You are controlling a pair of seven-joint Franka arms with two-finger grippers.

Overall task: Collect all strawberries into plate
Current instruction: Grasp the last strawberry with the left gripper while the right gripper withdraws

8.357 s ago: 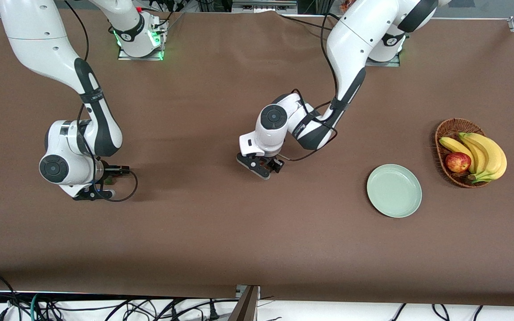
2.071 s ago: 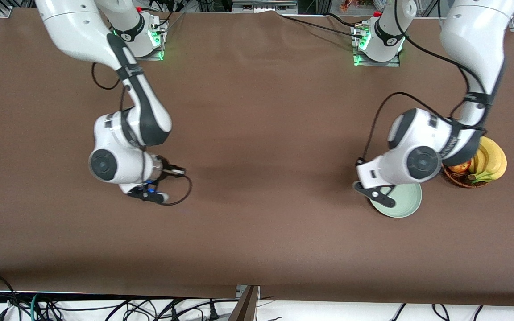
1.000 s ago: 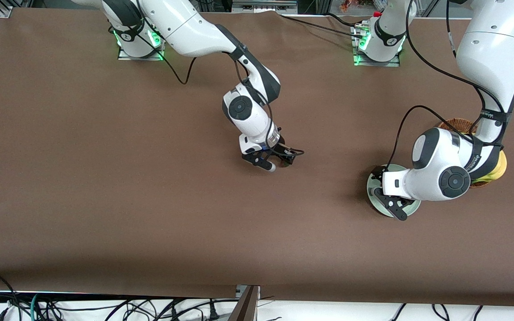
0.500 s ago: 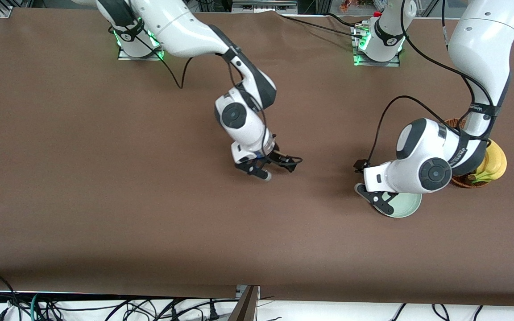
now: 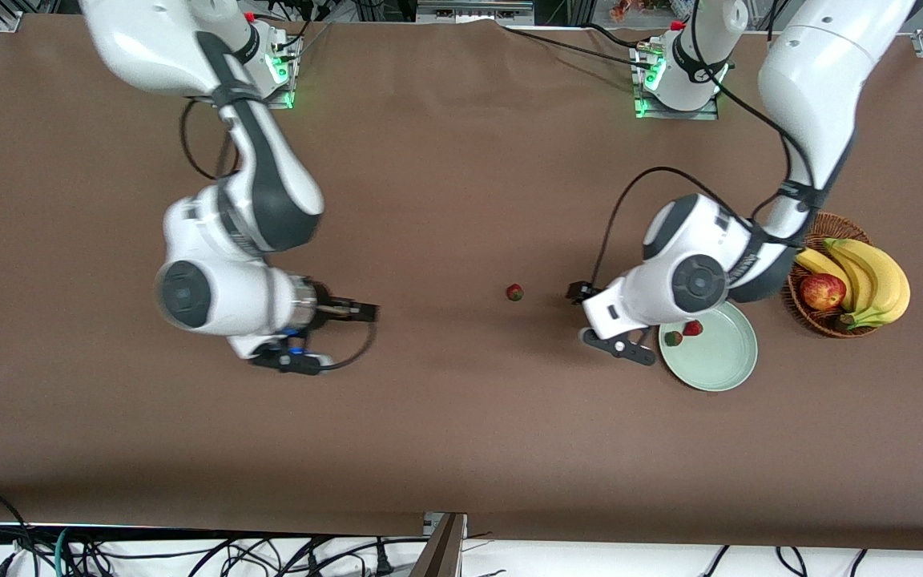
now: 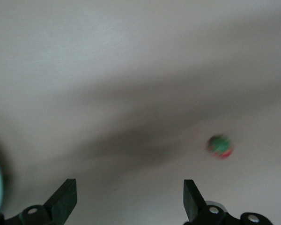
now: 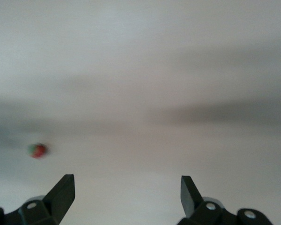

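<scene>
Front view: two strawberries (image 5: 683, 333) now sit in the plate (image 5: 718, 365), and the third strawberry (image 5: 515, 292) got dropped mid-tabletop. Left gripper (image 6: 129, 201) and right gripper (image 7: 126, 199) are both spread empty, so one's left.

You had a plain brown bench (image 5: 445, 417) under everything. The plate (image 5: 718, 361) was pale mint green, with two small red strawberries (image 5: 693, 328) on it, one showing a green cap. A third strawberry (image 5: 514, 292), red with green, sat on the brown at about nine o'clock from the plate. At the plate's two o'clock, the brown wicker basket (image 5: 808, 228) carried yellow bananas (image 5: 870, 276) and a red apple (image 5: 822, 291). Both arms were white with dark grey joints; the left hand (image 6: 129, 201) and right hand (image 7: 126, 199) had black fingers.
</scene>
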